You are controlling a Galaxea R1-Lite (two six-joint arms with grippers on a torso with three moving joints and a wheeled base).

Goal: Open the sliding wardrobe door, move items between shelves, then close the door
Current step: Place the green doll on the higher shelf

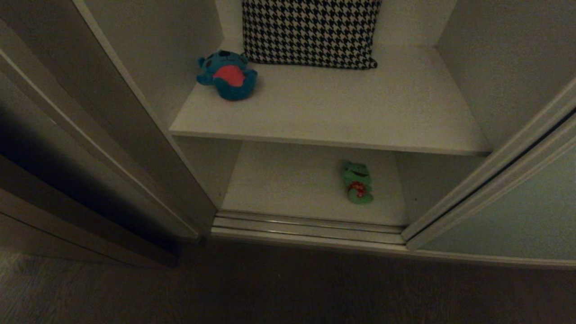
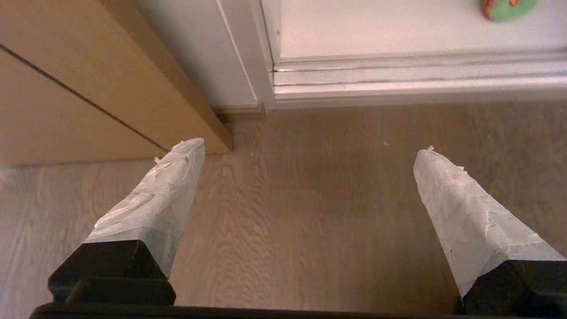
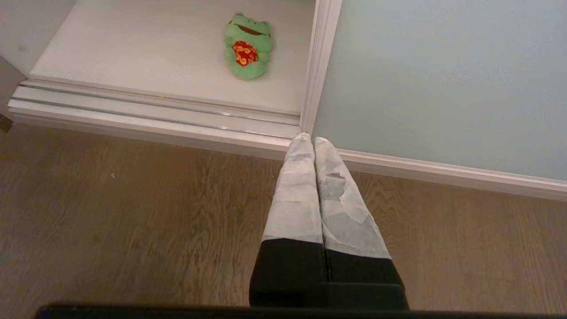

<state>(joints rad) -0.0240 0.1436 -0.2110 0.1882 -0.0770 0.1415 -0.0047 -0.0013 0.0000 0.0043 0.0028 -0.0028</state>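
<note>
The pale grey-green sliding wardrobe door [image 1: 508,216] [image 3: 443,79] stands slid to the right, leaving the compartment open. A teal-blue bear with a red belly [image 1: 227,74] lies at the left of the upper white shelf [image 1: 342,117]. A green frog with red markings [image 1: 357,182] [image 3: 247,46] lies on the lower shelf [image 1: 288,184] [image 3: 133,57]; its edge also shows in the left wrist view as the frog [image 2: 507,9]. My left gripper [image 2: 310,148] hangs open and empty over the wooden floor before the wardrobe's left corner. My right gripper [image 3: 313,141] is shut and empty, above the floor by the door's edge. Neither arm shows in the head view.
A black-and-white houndstooth cushion [image 1: 310,31] leans at the back of the upper shelf. Pale door tracks [image 1: 306,229] [image 2: 398,75] run along the wardrobe's foot. Brown wooden panelling [image 2: 79,88] [image 1: 67,180] stands at the left. Wooden floor [image 1: 270,288] lies in front.
</note>
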